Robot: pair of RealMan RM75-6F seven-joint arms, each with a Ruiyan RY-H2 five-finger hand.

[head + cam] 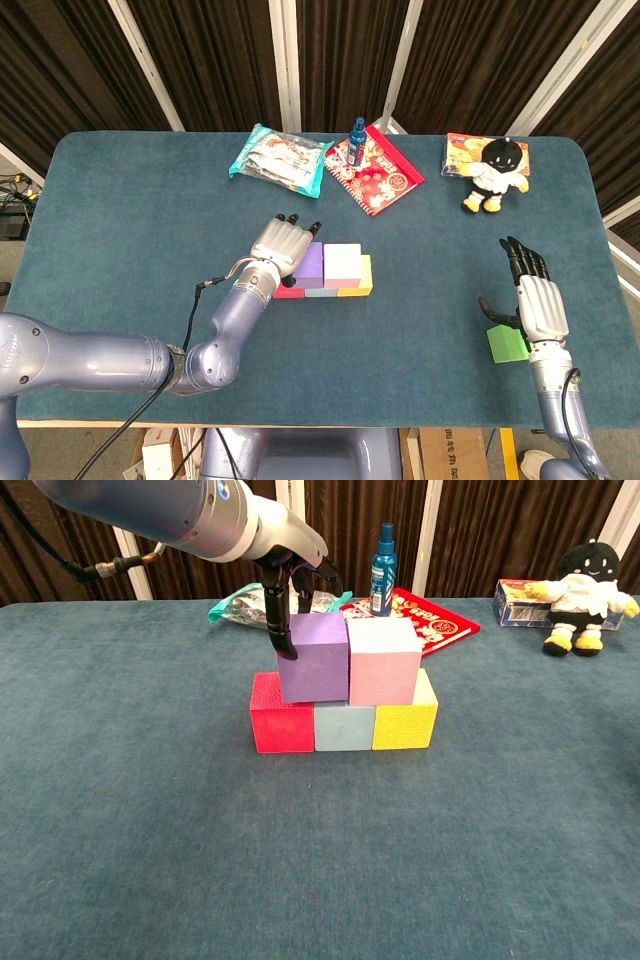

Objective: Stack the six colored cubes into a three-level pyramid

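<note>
Three cubes form a row on the table: red, light blue and yellow. On top of them sit a purple cube and a pink cube, side by side. My left hand grips the purple cube, with its thumb down the cube's near-left edge and its fingers over the far side. A green cube lies alone at the right front. My right hand hovers over it with fingers spread and holds nothing; it partly hides the cube.
At the back of the table lie a snack bag, a red booklet with a blue spray bottle on it, and a plush toy on a colourful box. The table's front edge runs close to the green cube.
</note>
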